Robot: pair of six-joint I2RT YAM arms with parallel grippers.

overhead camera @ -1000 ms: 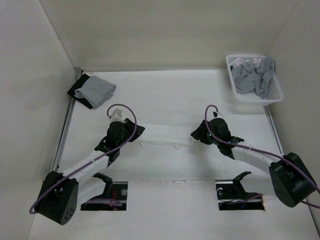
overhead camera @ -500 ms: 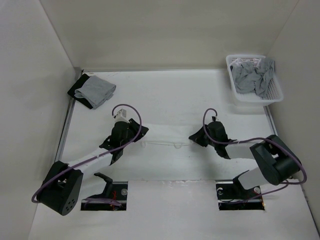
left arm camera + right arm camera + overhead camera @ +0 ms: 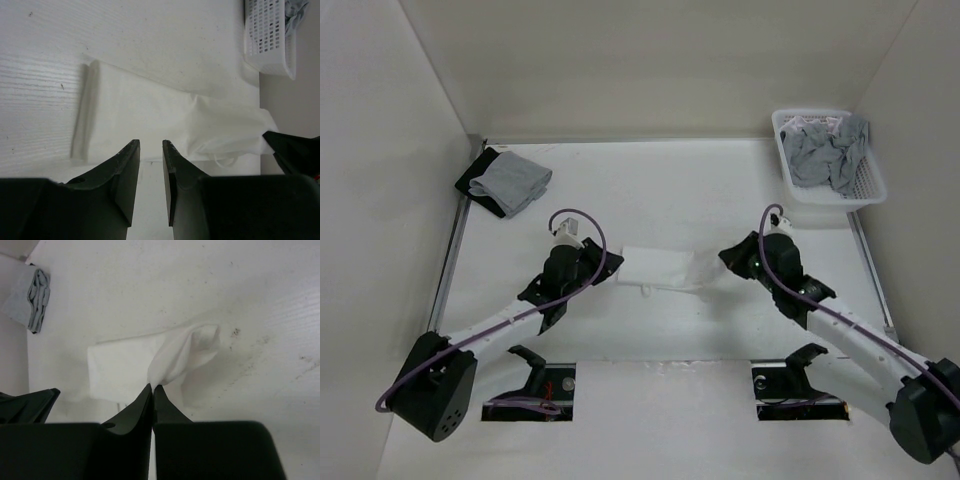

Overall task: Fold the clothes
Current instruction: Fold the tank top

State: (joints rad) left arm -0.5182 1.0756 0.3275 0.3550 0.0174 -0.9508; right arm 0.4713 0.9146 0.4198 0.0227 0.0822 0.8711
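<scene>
Looking down from above, the white top (image 3: 658, 266) lies mid-table as a short folded band between the left gripper (image 3: 613, 272) and the right gripper (image 3: 715, 272), its right end bunched upward. The table (image 3: 670, 190) is white, walled on three sides by pale panels. Only this view shows both corners: a white plastic basket (image 3: 830, 165) of crumpled grey garments (image 3: 825, 150) at the far right, and a folded grey garment (image 3: 512, 180) lying on a black cloth (image 3: 478, 176) at the far left.

From the left wrist, the top (image 3: 160, 117) spreads flat with a crisp fold along its left edge, and a thin strap loop (image 3: 225, 161) pokes out at the near edge – a detail the overhead view barely gives. The left gripper (image 3: 150, 145) stands over that near edge with a narrow gap between its jaws and nothing seen between them; whether they touch the fabric I cannot tell. The basket (image 3: 265, 40) sits in the upper right corner.

From the right wrist, the right gripper (image 3: 152, 386) is pinched tight on a raised peak of the top (image 3: 125, 365), which drapes away from the tips. The folded grey garment (image 3: 32, 297) shows at upper left.
</scene>
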